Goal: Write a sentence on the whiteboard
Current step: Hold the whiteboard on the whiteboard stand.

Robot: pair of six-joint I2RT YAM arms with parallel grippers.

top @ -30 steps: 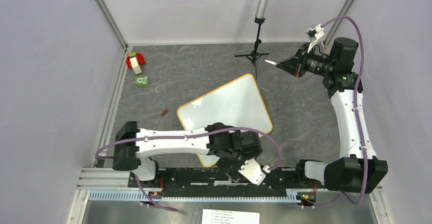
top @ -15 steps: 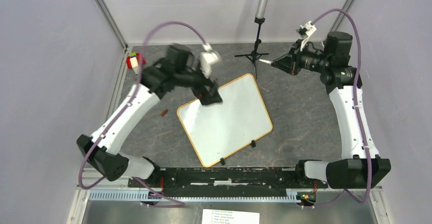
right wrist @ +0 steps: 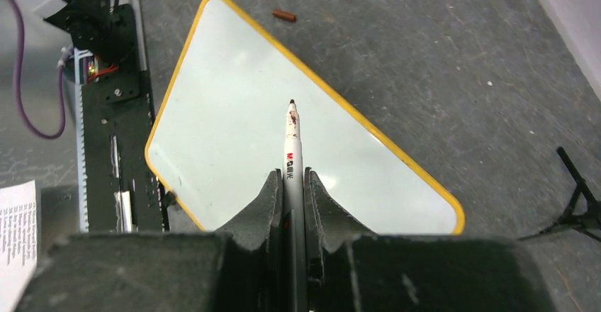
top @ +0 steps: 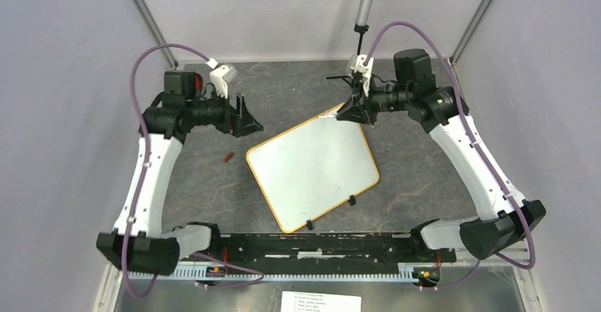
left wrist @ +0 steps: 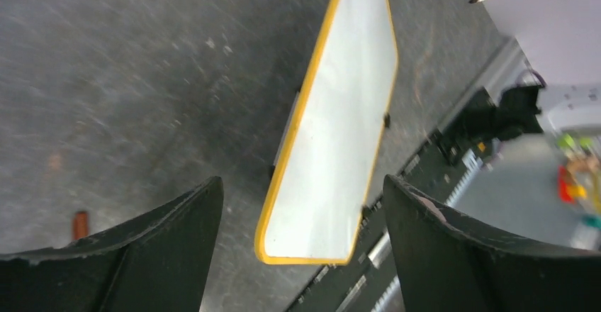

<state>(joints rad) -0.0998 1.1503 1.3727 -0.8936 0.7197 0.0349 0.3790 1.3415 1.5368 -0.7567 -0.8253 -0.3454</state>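
The whiteboard (top: pixel 312 166) (left wrist: pixel 340 135) (right wrist: pixel 234 135) lies flat and skewed in the middle of the dark mat, white with a yellow rim. Its surface is blank; no sentence shows on it. My right gripper (top: pixel 345 113) (right wrist: pixel 293 174) is shut on a white marker (right wrist: pixel 293 138), which points over the board near its far corner; whether the dark tip touches I cannot tell. My left gripper (top: pixel 248 123) (left wrist: pixel 301 184) hangs open and empty above the mat, left of the board's far-left edge.
A brown-red marker cap (top: pixel 228 157) (right wrist: pixel 284 15) lies on the mat left of the board. A black tripod stand (top: pixel 356 78) rises behind the far corner. A red toy (top: pixel 196 80) peeks out behind my left arm. A printed sheet (top: pixel 320 301) lies by the front rail (top: pixel 312 244).
My left arm swung from the front rail over the board out to the far left. My right arm carried the marker leftward to the board's far corner.
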